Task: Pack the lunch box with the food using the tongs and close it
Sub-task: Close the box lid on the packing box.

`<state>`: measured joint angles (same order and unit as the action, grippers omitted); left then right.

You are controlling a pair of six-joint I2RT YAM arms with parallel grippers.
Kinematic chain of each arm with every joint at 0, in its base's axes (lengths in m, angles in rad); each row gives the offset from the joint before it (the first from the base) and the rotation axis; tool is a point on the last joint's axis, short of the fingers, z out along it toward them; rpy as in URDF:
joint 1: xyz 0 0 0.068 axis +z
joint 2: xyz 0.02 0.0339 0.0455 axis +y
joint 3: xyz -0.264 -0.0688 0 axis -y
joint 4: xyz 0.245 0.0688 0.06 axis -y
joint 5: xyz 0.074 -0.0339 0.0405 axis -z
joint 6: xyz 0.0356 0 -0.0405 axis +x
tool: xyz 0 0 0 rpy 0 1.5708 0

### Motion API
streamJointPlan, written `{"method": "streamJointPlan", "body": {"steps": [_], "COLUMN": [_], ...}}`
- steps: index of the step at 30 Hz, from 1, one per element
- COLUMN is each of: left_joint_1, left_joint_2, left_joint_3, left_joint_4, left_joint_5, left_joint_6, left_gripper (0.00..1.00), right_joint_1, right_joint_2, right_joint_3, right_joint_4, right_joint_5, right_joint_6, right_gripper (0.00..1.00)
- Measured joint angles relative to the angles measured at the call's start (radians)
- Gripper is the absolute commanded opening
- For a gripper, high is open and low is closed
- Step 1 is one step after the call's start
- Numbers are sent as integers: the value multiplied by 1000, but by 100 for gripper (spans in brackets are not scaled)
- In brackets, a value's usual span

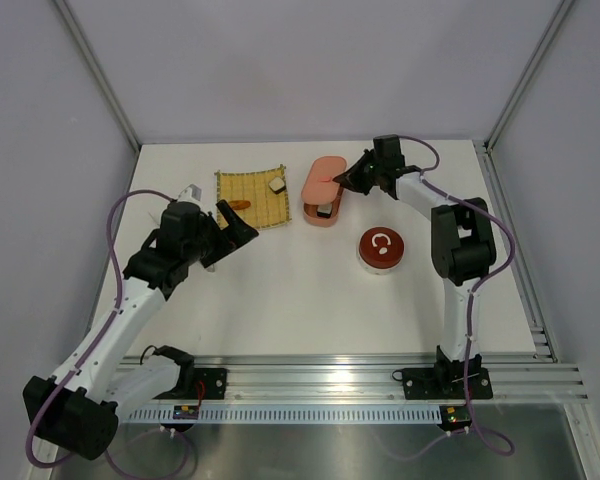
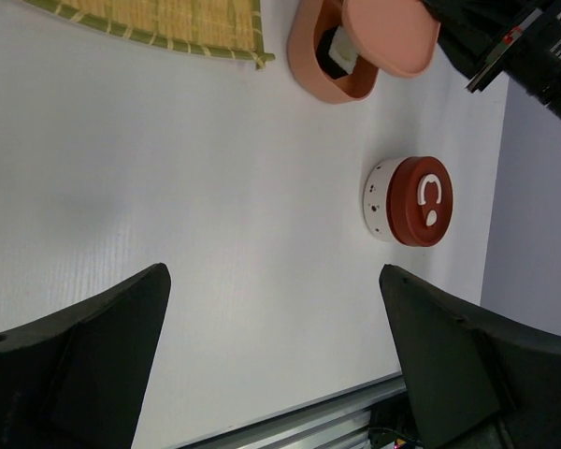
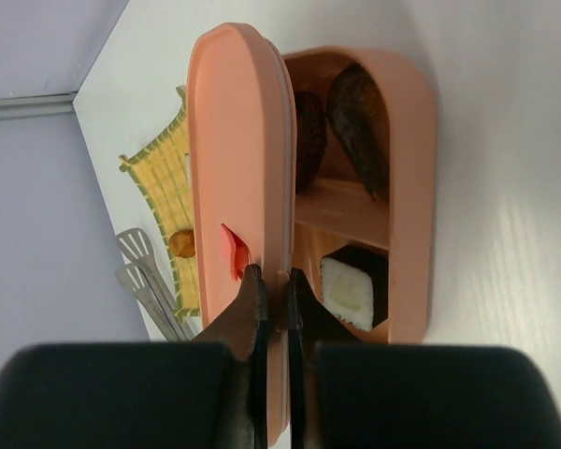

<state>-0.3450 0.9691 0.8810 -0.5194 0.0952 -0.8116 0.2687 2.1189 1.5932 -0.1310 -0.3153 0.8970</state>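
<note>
While checking the lunch box (image 3: 416, 187), found the right gripper (image 3: 271, 281) with jaws pinched together on the thin rim of the lid (image 3: 238, 140), held tilted and partly over the lunch box. Could not tell whether lid and wall touched. Saw inside the lunch box two dark lumps (image 3: 360, 131) in one compartment and a white-and-dark sushi block (image 3: 353, 288) in the next.

Noted the left gripper (image 2: 273, 309) well to the left of the lunch box, jaws wide apart and holding nothing. Noted the tongs (image 3: 142, 276) lying loose on the tabletop (image 1: 300, 300), beyond the yellow mat (image 1: 250, 195) on the side away from the lunch box. Counted two pieces outside the lunch box, both on the mat: a second sushi block (image 1: 277, 184) and an orange piece (image 1: 240, 204).

Judged the narrow hold the main risk — a lid twisting in the jaws, landing askew on the wall and shoving the lunch box. Judged an early closing likely to shut those two pieces out.

Found open tabletop in front of the lunch box, a red round container (image 1: 382, 248) near its right front, the mat's corner just beside its left wall, and the tabletop's back edge near behind it.
</note>
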Motion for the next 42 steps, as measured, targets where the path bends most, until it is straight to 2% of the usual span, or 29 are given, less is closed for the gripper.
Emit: {"method": "streamJointPlan", "body": {"steps": [10,23,33,42], "left_joint_1": [0,9,23,24], "left_joint_2": [-2,-32,-34,-34], "left_joint_3": [-24,-24,-26,-40], "left_joint_4": [-23,-42,-56,-55], "left_joint_5": [-2,-14,-16,-12], "left_joint_6": [4,28,30,30], "left_gripper": [97,96,96,96], "right_joint_1": [-41,-41,-40,-40], "right_joint_2": [76,117,94,79], "right_joint_3": [58,71,-40,-102], "right_joint_4": [-40,0,129,159], "right_joint_5": [-37,-112,-125,-132], "right_joint_6": [-41,-64,-59,-36], "right_gripper": [0,0,0,0]}}
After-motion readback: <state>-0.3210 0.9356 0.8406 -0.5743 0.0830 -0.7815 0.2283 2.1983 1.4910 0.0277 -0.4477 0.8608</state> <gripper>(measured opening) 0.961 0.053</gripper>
